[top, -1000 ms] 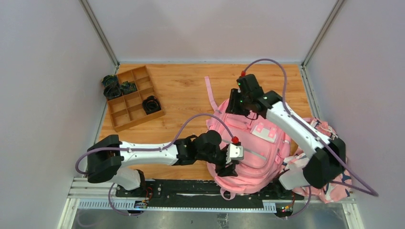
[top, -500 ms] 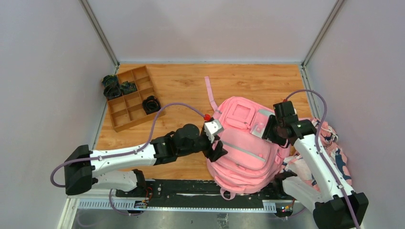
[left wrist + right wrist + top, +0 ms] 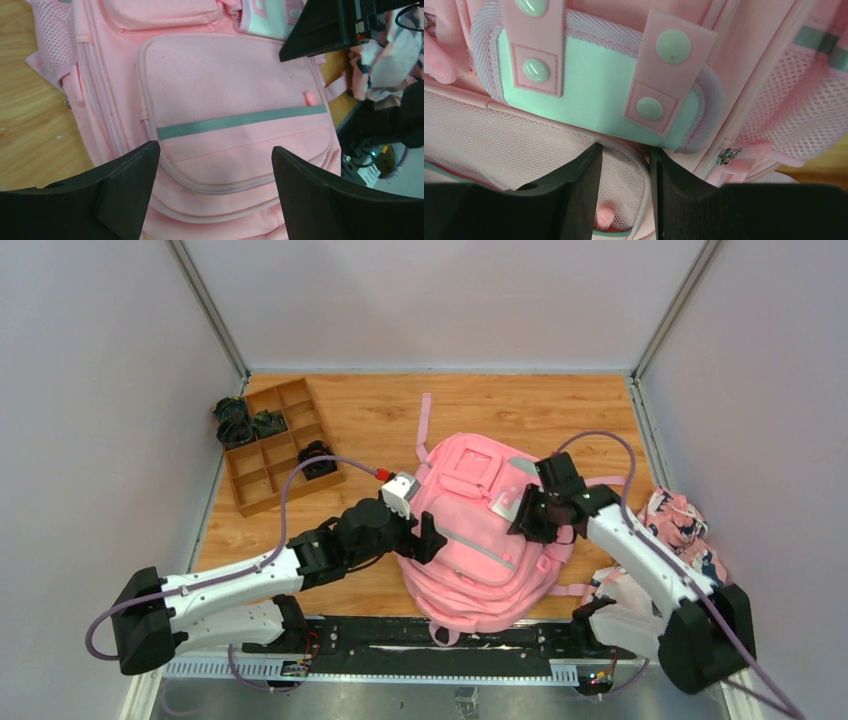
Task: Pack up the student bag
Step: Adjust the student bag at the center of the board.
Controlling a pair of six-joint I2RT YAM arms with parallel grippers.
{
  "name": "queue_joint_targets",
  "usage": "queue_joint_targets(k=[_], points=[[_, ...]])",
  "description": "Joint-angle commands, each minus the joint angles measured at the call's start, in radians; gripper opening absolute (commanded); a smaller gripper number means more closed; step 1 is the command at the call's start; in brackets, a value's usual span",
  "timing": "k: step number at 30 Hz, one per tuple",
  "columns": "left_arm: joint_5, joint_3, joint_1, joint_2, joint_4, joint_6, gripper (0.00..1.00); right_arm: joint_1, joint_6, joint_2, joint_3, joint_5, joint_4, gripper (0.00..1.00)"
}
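Note:
The student bag [image 3: 470, 560], a large pink backpack, lies front up in the middle of the wooden table. My left gripper [image 3: 425, 538] hangs at its left edge. In the left wrist view this left gripper [image 3: 214, 150] is wide open over the bag's [image 3: 225, 90] front pocket, below the grey strip [image 3: 240, 122], holding nothing. My right gripper [image 3: 525, 520] rests on the bag's right side beside the white patch [image 3: 505, 505]. Seen from the right wrist, the right gripper [image 3: 625, 149] straddles a corner of the bag's mesh pocket [image 3: 499, 130] just under the patch [image 3: 594, 95].
A wooden divided tray [image 3: 262, 455] with dark bundles [image 3: 317, 458] stands at the far left. A patterned pink, white and navy cloth bundle [image 3: 690, 530] lies at the right edge. A pink strap [image 3: 423, 430] trails toward the back. Walls close in on three sides.
The bag has slid left and turned. My left gripper opened, released the bag and moved to its left edge. My right arm swung from the bag's far end to its right side.

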Motion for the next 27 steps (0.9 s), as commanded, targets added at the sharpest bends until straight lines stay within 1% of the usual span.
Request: queue_joint_targets(k=[1,2,3,5,8,10,11,12,15,18,19,20,22,25,27], points=[[-0.128,0.051,0.042,-0.076,-0.109,-0.012,0.9,0.081,0.074,0.257,0.097,-0.109,0.247,0.43],[-0.165,0.06,0.047,-0.089,-0.142,-0.008,0.98,0.082,0.061,0.31,0.147,-0.1,0.255,0.43],[-0.2,0.067,0.053,-0.102,-0.173,-0.013,1.0,0.082,0.043,0.351,0.203,-0.088,0.254,0.43],[-0.237,0.07,0.065,-0.124,-0.211,-0.03,1.0,0.082,0.001,0.404,0.302,-0.058,0.224,0.46],[-0.242,0.087,0.082,-0.144,-0.267,-0.067,1.0,0.082,-0.068,0.388,0.382,-0.018,0.181,0.53],[-0.307,0.109,0.083,-0.177,-0.343,-0.172,1.0,0.083,-0.124,0.346,0.389,0.028,0.146,0.54],[-0.34,0.114,0.083,-0.204,-0.384,-0.227,1.0,0.083,-0.161,0.322,0.385,0.055,0.12,0.55],[-0.339,0.111,0.083,-0.239,-0.401,-0.291,1.0,0.083,-0.183,0.297,0.375,0.072,0.097,0.55],[-0.259,0.103,0.083,-0.304,-0.435,-0.488,1.0,0.095,-0.252,0.183,0.289,0.053,0.08,0.56],[-0.198,0.137,0.081,-0.246,-0.562,-0.652,1.0,0.143,-0.317,0.069,0.189,-0.022,0.115,0.55],[-0.173,0.138,0.082,-0.219,-0.573,-0.693,1.0,0.17,-0.33,0.044,0.172,-0.034,0.114,0.54],[-0.151,0.13,0.081,-0.2,-0.563,-0.731,1.0,0.203,-0.339,0.02,0.163,-0.042,0.106,0.53],[-0.115,0.104,0.08,-0.172,-0.479,-0.755,1.0,0.299,-0.344,-0.034,0.143,-0.049,0.117,0.52],[-0.116,0.083,0.08,-0.134,-0.429,-0.808,1.0,0.427,-0.322,-0.11,0.088,-0.036,0.217,0.52],[-0.124,0.085,0.08,-0.11,-0.424,-0.842,1.0,0.497,-0.294,-0.134,0.049,-0.013,0.297,0.52]])
